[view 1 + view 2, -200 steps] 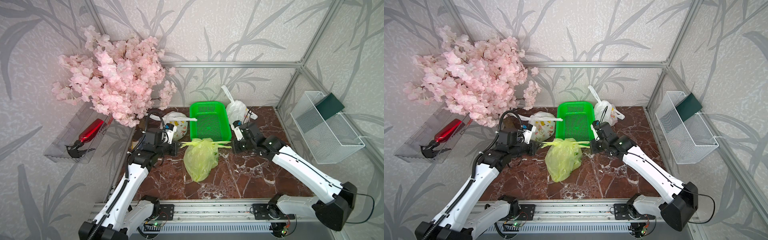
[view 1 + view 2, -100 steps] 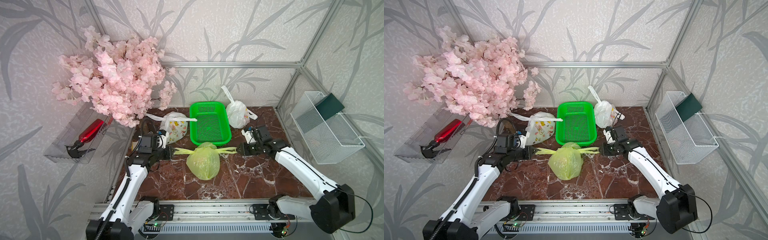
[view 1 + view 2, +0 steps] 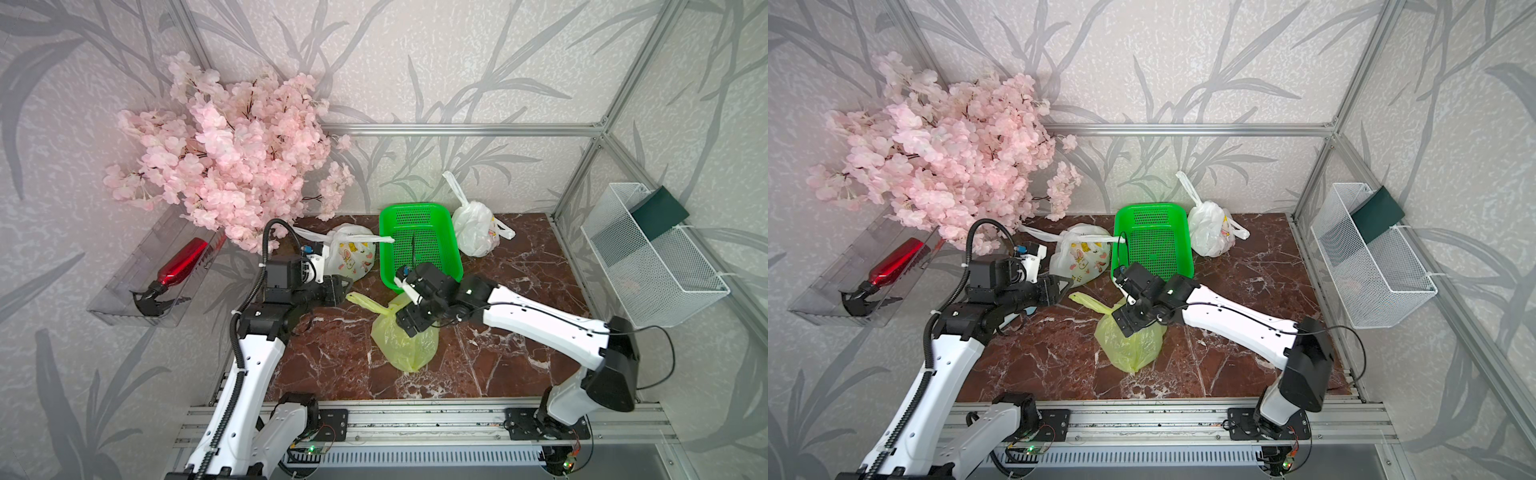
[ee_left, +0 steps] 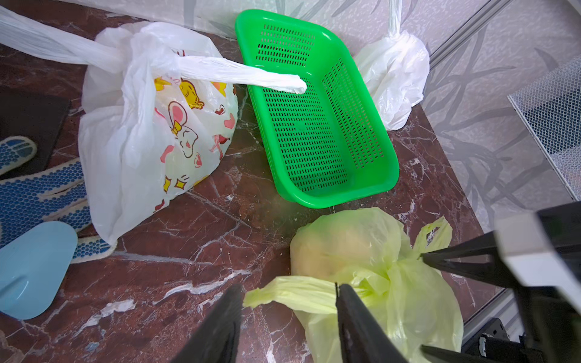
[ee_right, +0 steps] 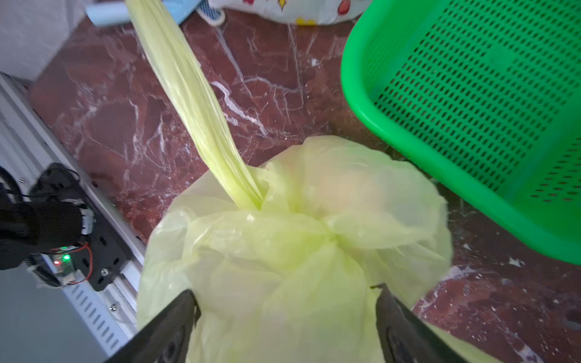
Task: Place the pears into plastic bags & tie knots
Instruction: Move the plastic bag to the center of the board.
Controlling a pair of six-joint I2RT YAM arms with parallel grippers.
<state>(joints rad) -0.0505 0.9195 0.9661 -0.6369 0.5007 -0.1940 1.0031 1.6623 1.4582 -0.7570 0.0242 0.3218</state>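
**Handles released, knot looks tied**

A second ago both jaws were pinched on the handles of the yellow-green bag [image 3: 405,340]. Now the left jaws stand apart with a loose strip end lying between them, and the right jaws hang wide apart over the knot [image 5: 330,235]. The bag sits mid-surface, just in front of the empty green basket [image 3: 385,249].

I judge this the last tie. The rabbit-print bag [image 3: 353,257] and the white bag [image 3: 473,232] lie knotted near the back edge of the marble surface [image 3: 540,270], flanking the basket.

Pink blossoms [image 3: 232,166] crowd the back left corner. A wire rack [image 3: 648,270] hangs on the side wall.
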